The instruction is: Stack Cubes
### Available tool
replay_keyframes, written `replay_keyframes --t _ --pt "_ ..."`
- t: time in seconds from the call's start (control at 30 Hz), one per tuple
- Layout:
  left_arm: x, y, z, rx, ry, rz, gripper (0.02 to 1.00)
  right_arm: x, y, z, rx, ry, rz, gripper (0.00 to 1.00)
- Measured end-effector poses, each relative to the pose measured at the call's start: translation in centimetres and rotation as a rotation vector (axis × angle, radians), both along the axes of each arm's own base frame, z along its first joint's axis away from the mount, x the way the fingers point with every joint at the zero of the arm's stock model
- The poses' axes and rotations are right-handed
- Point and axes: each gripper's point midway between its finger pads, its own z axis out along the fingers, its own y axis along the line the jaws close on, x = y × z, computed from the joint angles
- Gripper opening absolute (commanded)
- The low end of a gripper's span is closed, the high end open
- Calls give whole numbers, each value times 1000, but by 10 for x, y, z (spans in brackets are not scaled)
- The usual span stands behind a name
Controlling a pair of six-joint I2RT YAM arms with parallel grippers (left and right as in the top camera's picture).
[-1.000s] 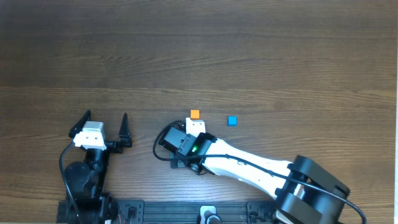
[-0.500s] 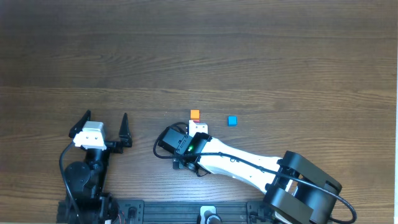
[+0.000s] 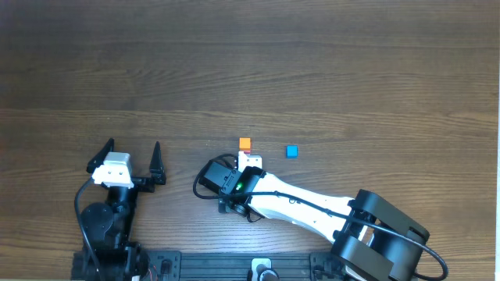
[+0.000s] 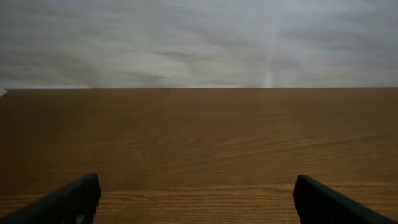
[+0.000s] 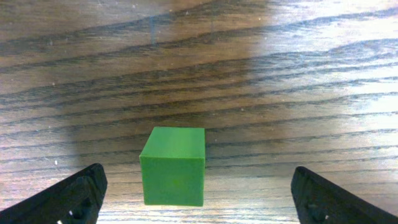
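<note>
Jaws of the left gripper stand wide open with nothing between them. It is held well above bare wooden table, which runs ahead of its fingers to a pale wall. This arm sits as it did a second ago.

Jaws of the right gripper are also spread wide and point down at the table. A green cube rests flat on the wood in the gap between them. It lies nearer one finger than the other and touches neither. Against the picture from a second ago, the right arm's shoulder and elbow have swung a little toward the left arm. Its gripper has edged slightly the other way and back toward the arm's base. Over the last half second nothing has shifted.

An orange cube sits just beyond the right gripper in the top view, close to its white tip. A blue cube lies farther out on that gripper's right side, apart from the orange one. Both cubes are unmoved; the blue one is flat on the table, and the orange one stands on a red cube. The orange cube's closeness to the gripper is the only crowding near the jaws; the blue one is well out of their span.
</note>
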Motion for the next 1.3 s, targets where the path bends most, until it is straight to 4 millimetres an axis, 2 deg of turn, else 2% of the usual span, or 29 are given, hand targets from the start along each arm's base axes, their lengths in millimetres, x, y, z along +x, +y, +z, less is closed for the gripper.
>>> replay_keyframes --t 0.2,0.4,0.43,0.67,1.07,1.3 --pt "0 0 0 0 0 0 1000 -2 1 -1 -2 1 3 831" --pt "0 0 0 0 0 0 1000 -3 4 -8 -8 6 13 687" --pt "0 0 0 0 0 0 998 -3 5 -8 -7 4 15 638" --pt "0 0 0 0 0 0 1000 -2 6 -8 -1 2 13 533" --pt "0 0 0 0 0 0 1000 -1 9 -7 9 -4 13 297" --pt "0 0 0 0 0 0 998 0 10 -7 15 -8 13 226"
